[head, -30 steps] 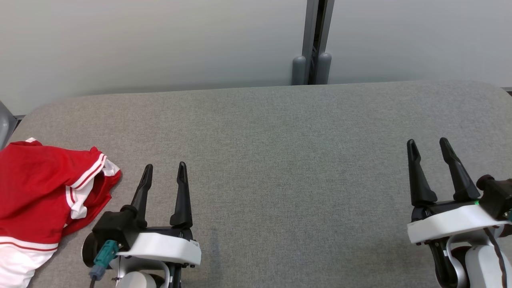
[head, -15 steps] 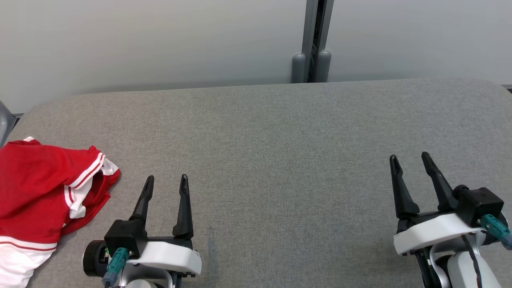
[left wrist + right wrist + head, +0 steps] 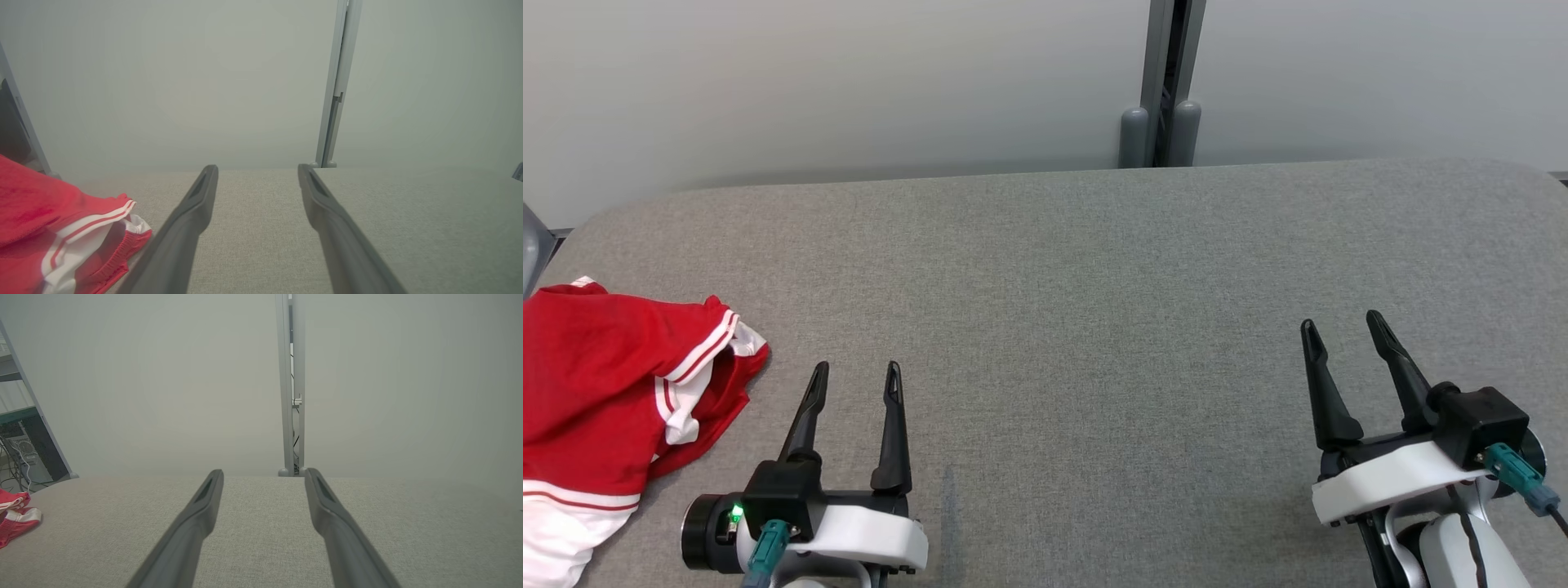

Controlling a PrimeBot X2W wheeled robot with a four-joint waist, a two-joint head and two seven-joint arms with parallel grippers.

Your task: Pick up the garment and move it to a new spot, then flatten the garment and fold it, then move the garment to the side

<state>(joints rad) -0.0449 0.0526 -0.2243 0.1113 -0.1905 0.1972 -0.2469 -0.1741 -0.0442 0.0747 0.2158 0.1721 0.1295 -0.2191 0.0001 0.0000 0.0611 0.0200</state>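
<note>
Red garment crumpled on surface. Beside it: left hand w/ fingers apart, empty. Well apart from garment: right hand, same.

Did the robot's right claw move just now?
Yes. The right gripper drew back toward the robot and slightly left, ending a little nearer the grey post behind the table.

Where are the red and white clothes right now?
The red and white garment lies crumpled at the left edge of the grey table in the head view, just left of the open left end effector and not touching it.
</note>
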